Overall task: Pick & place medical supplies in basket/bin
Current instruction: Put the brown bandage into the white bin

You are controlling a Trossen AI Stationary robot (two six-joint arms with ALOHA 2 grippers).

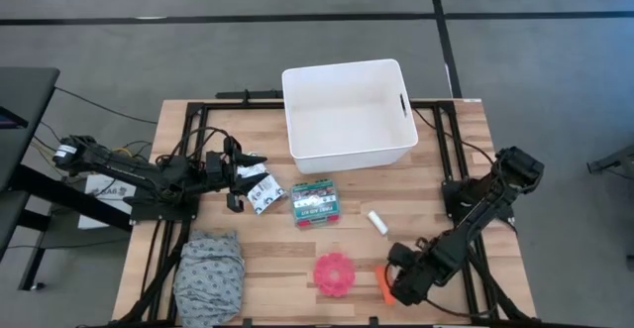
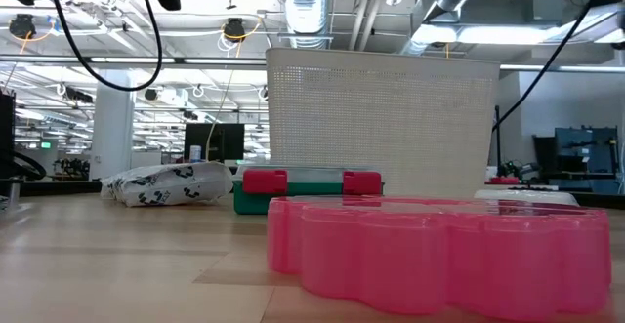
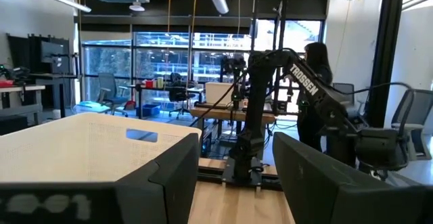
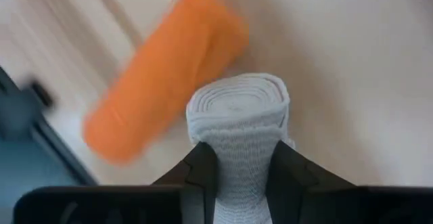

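My right gripper [image 1: 396, 278] is at the table's near right, shut on a beige roll [image 4: 237, 116]. The orange tube [image 4: 162, 82] lies on the wood right beside it. My left gripper [image 1: 241, 179] is open at the table's left, raised well above the table, next to the white packet with black print [image 1: 262, 193]. The green-and-red box [image 1: 315, 201], the tiny white cylinder [image 1: 377, 221] and the pink round disc [image 1: 335, 273] lie flat on the table. The white tub [image 1: 347, 140] stands at the far middle. My right gripper pinches the beige roll between its two fingers [image 4: 203, 173], on the roll's wound side [image 4: 237, 160]. The fingers slant down from above. The roll's spiral end [image 4: 237, 102] shows past the fingertips. Whether the roll still touches the table, I cannot tell.
A grey patterned cloth bundle [image 1: 210, 273] lies at the near left corner. Bare wood lies between the box and the tub's near wall. In the low view the pink disc [image 2: 439, 255] fills the foreground, with the box [image 2: 308, 188] and the tub [image 2: 381, 118] behind it.
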